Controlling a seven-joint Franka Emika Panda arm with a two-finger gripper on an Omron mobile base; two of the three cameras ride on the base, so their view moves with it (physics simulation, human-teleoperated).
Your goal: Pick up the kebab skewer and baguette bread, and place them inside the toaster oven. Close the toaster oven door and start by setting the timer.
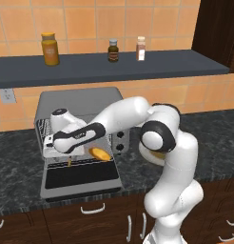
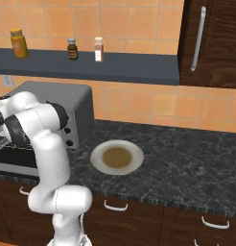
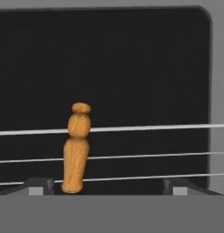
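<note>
On the dark stone counter (image 1: 214, 143), at about ten o'clock from the robot's base, sits the toaster oven (image 1: 81, 102) — a boxy grey metal unit with its door (image 1: 81, 177) dropped flat toward the room, dark glass facing up. The white arm reaches across into the oven mouth, and the hand hides most of the opening in the left base view. Just right of the hand, at the oven's threshold, a golden-orange oblong shows — the baguette bread (image 1: 101, 154). A thin orange piece hangs beneath the hand at around nine o'clock from the loaf; it may be the kebab skewer (image 1: 70, 162), though it is too small to be sure.

From the hand camera, the gripper (image 3: 107, 185) has its two dark fingertips (image 3: 38, 185) spread wide, low in the view, with the end of an orange, knobbly shape (image 3: 76, 150) between them. The shape stands just beside the left tip, over the pale wire rack bars (image 3: 155, 128) and against the black interior.

Between twelve and one o'clock from the base, a pale plate (image 2: 134, 166) lies on the counter. Above, a dark shelf (image 2: 129, 69) carries three small bottles (image 2: 72, 48).
</note>
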